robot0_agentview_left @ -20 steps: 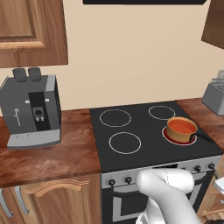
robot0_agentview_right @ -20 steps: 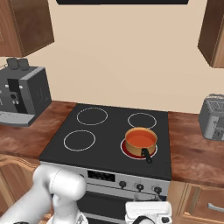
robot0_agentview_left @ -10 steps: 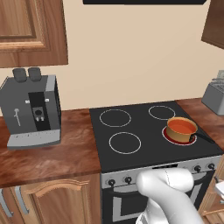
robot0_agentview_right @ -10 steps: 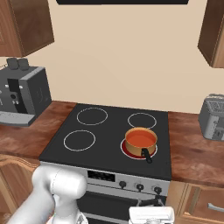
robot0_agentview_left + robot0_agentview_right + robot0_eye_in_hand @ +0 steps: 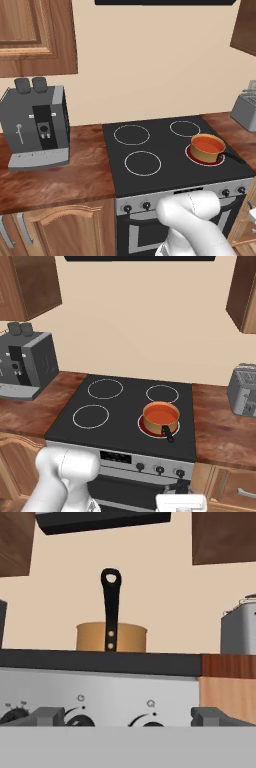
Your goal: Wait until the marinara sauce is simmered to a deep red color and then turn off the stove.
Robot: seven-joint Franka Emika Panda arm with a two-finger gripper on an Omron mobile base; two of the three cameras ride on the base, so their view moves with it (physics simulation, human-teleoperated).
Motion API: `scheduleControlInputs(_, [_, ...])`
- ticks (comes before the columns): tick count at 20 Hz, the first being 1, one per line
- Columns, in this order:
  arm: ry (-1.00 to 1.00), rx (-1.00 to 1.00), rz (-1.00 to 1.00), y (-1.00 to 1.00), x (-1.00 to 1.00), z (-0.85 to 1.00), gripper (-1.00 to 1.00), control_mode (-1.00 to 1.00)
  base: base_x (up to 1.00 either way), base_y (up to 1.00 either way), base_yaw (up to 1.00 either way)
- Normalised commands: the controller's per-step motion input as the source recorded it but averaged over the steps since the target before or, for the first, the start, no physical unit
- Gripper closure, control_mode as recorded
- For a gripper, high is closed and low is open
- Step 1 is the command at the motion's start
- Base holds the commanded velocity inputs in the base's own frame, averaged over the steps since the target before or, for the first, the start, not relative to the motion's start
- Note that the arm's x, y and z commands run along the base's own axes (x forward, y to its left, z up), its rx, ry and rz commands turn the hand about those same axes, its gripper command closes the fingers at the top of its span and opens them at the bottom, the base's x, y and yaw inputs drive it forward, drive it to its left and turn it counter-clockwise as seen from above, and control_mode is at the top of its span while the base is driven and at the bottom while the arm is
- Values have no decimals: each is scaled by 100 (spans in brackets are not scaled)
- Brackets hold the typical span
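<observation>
The claw [image 5: 128, 718] sits low before the silver front panel of the black glass stove [image 5: 100, 428], its two dark fingertips [image 5: 47, 716] spread wide apart and holding nothing, with small black knobs [image 5: 80, 721] on the panel between them. Just beyond, on the front right burner, which glows red, stands the small copper-tan saucepan [image 5: 161, 418] with its thin dark handle [image 5: 110, 609] pointing back toward the robot. In it lies the smooth orange-red marinara sauce [image 5: 161, 415] [image 5: 207, 145]. Farther off, a grey coffee machine [image 5: 35, 127] stands on the wooden bench [image 5: 60, 177] to the left and a grey toaster [image 5: 243, 389] to the right.
</observation>
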Motion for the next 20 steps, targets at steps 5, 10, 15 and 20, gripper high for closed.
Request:
scheduleControlInputs(5, [0,0,0,0,16,-1,-100,-100,0,0,0])
scheduleControlInputs(10, [0,0,0,0,20,0,-100,-100,0,0,0])
scheduleControlInputs(15, [0,0,0,0,21,-4,-100,-100,0,0,0])
scheduleControlInputs(20, [0,0,0,0,21,-8,-100,-100,0,0,0])
